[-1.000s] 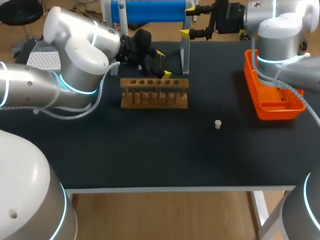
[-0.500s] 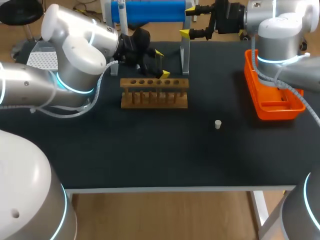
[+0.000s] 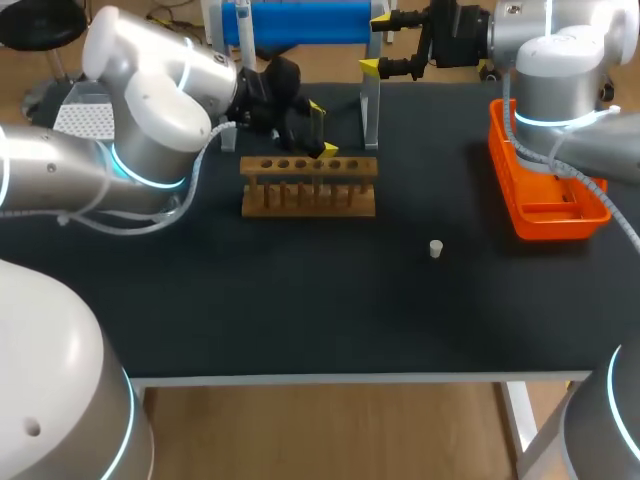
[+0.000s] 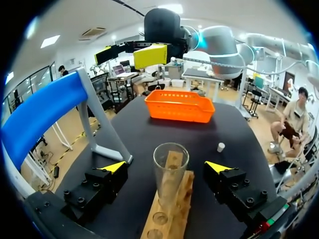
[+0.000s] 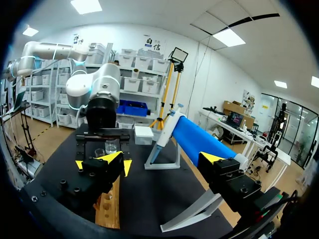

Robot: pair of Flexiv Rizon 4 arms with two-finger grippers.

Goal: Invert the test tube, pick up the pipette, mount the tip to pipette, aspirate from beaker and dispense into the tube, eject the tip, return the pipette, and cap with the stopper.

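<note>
Black desk (image 3: pixel 300 300), lab room with shelving around it.

- Wooden rack (image 3: pixel 308 190): toward the far edge, left of middle, long side parallel to that edge.
- White pipette: hanging on a stand with a blue crossbar at the middle of the far edge.
- Orange basket (image 3: pixel 555 225): far right corner, under the right arm (image 3: pixel 555 70).
- White stopper (image 3: pixel 436 248): alone on bare desk right of middle, well apart from rack and basket.
- Left arm (image 3: pixel 150 110): comes in over the far left corner, with its wrist over the far side of the rack.

View differences:
- Head view: I can only faintly make out a clear tube in the rack.
- Left wrist view: shows a clear test tube (image 4: pixel 170 169) standing upright, mouth up, in a middle hole of the rack. The basket and stopper lie ahead of it.
- Right wrist view: shows clear glassware (image 5: pixel 105 148) on the desk behind the left wrist. The left arm hides it from the head view.

Left jaws: spread wide, one yellow tip on each side of the test tube. There is a visible gap on both sides, so nothing is pinched.

Right jaws: spread, up at the far edge by the right end of the stand's blue crossbar. In its own view the crossbar runs ahead, nearer one finger. I can't tell if it touches, and nothing is held between the tips.
</note>
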